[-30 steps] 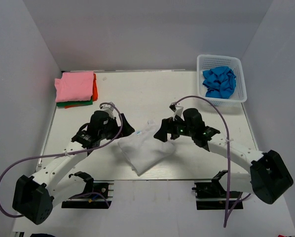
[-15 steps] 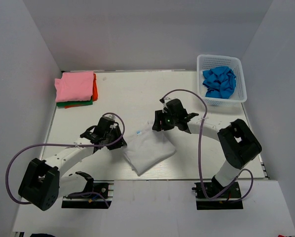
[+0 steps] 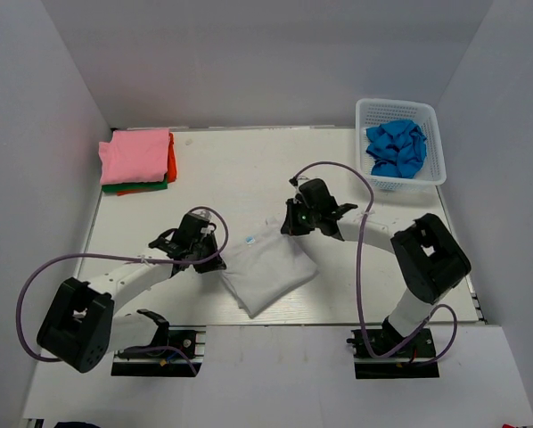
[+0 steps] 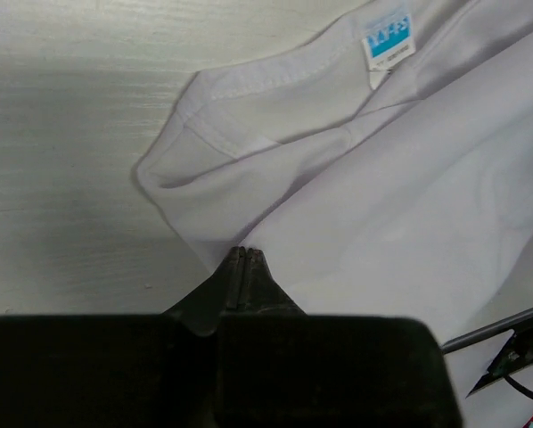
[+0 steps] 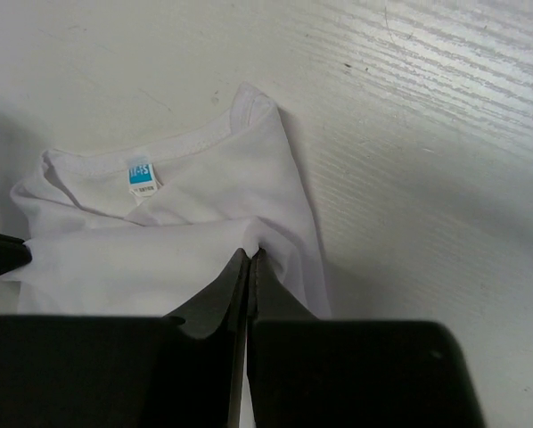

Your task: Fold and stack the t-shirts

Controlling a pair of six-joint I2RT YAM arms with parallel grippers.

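A folded white t-shirt (image 3: pixel 265 267) lies at the table's middle, collar and blue label (image 4: pixel 389 37) toward the far side. My left gripper (image 3: pixel 220 259) is down at its left edge, jaws shut (image 4: pixel 246 254) where the upper layer meets the edge. At the shirt's far right corner, my right gripper (image 3: pixel 289 230) is shut (image 5: pixel 251 256) with a small bunch of white cloth (image 5: pixel 204 259) pinched at its tips. A pink t-shirt (image 3: pixel 135 153) tops a folded stack over orange-red (image 3: pixel 171 160) and green (image 3: pixel 128 188) ones. A bright blue t-shirt (image 3: pixel 397 147) sits crumpled in the basket.
The white mesh basket (image 3: pixel 438 143) stands at the far right corner. The folded stack is at the far left corner. Purple cables loop from both arms over the table. The arm bases (image 3: pixel 159 343) sit at the near edge.
Both arms came down onto the white t-shirt's edges. Both grippers went from open to shut on the cloth.
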